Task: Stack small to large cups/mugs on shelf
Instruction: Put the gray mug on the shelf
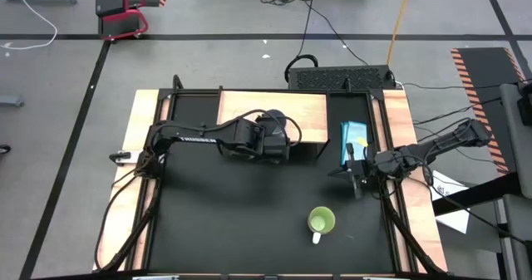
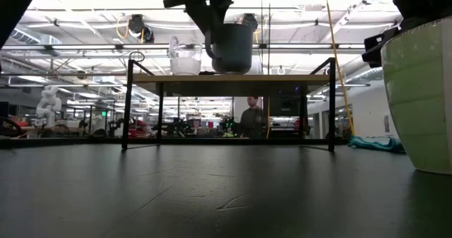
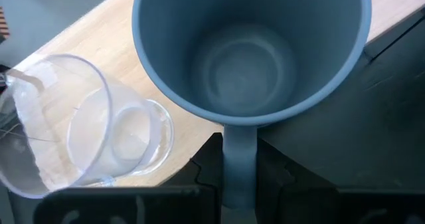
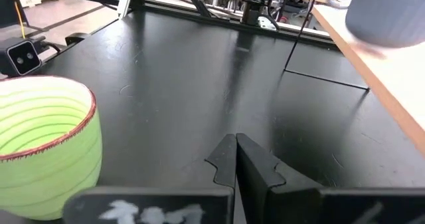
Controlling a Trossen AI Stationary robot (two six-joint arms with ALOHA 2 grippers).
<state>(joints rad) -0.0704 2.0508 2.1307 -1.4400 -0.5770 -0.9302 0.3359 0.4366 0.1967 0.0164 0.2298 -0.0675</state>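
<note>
The shelf (image 1: pixel 249 107) is a light-wood board on a black frame at the table's far middle. A clear glass cup (image 2: pixel 185 57) stands on it on its base. Just right of the cup is the grey-blue mug (image 2: pixel 233 47), with my left gripper (image 3: pixel 239 184) shut on it, over the board's near edge (image 3: pixel 166 171). The lime-green mug (image 1: pixel 321 222) with a white handle stands on the black table near the front right. My right gripper (image 4: pixel 236 161) hangs shut above the table's right side, just beyond the green mug (image 4: pixel 43 144), touching nothing. My left gripper pinches the grey-blue mug's handle (image 3: pixel 239 151) between its two fingers (image 3: pixel 207 165). The fingers slant down at it from the table's left and near side. The mug is about upright, mouth up, its base (image 2: pixel 233 71) at the board's top; whether it rests there I cannot tell.
A teal packet (image 1: pixel 353 139) lies right of the shelf, close to my right arm. The shelf's black legs (image 2: pixel 127 104) stand on the table, with open room beneath the board. A person (image 2: pixel 251 118) is far back in the room.
</note>
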